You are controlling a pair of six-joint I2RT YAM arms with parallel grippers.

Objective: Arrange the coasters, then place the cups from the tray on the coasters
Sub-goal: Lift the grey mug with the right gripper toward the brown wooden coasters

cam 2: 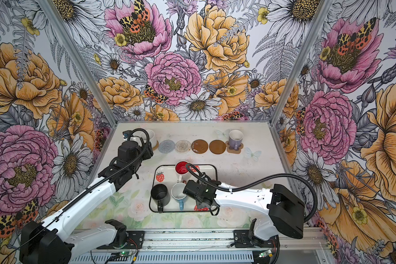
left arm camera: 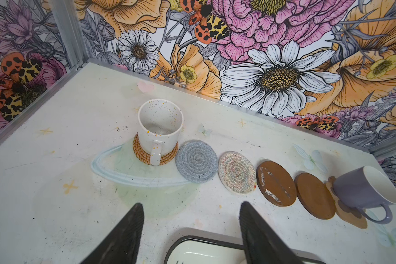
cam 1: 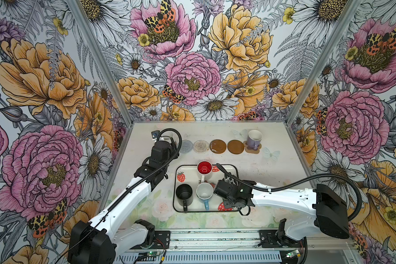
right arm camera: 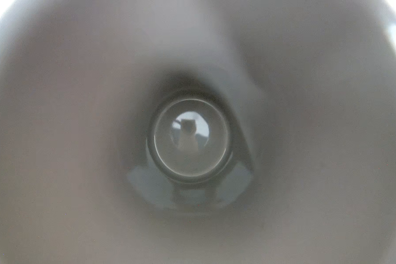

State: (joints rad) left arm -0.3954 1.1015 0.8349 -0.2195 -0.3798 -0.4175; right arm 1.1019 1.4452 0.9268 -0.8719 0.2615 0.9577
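Seen from above, a pale table stands inside flower-printed walls. Six coasters lie in a row across its upper part. At the left end of the row, a white mug stands upright on the rattan coaster. To its right come the blue-grey coaster, the beaded coaster and two brown discs, all bare. At the right end of the row, the lavender mug stands on the paw coaster.

The tray lies at the middle of the frame, below the row. On it stand the red-lined mug at its upper edge, and the black mug and blue mug side by side lower down.

The left gripper hovers near the white mug, its two fingers spread wide with nothing between them.

The right gripper is over the right side of the tray, hidden under its own wrist. Its camera shows only a blurred grey hollow, probably the inside of the grey mug. I cannot tell how far its fingers are parted or whether they grip anything.
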